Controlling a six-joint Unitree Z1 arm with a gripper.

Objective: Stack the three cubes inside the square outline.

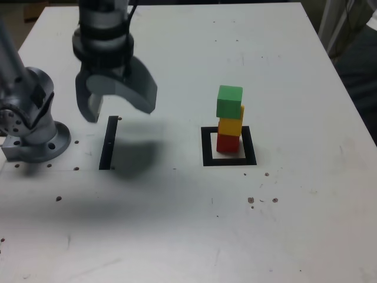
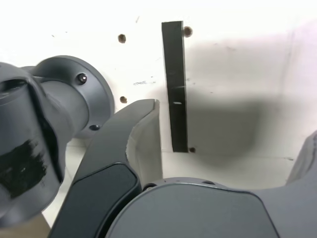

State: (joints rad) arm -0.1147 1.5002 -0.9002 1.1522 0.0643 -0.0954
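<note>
Tool (image 1: 118, 103) hangs released at upper left; we see green (image 1: 230, 101), yellow (image 1: 231, 126), red cubes (image 1: 228, 142) stacked inside the square outline (image 1: 206, 147).

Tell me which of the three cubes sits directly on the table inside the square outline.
The red cube. It is the bottom of the stack, resting in the pale centre of the square outline; the yellow cube sits on it, and the green cube is on top.

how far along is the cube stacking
It looks done: the red cube sits inside the square outline, with the yellow cube on it and the green cube on top, slightly offset. The gripper is open, holds nothing, and hangs near the black strip. Nothing appears left.
</note>
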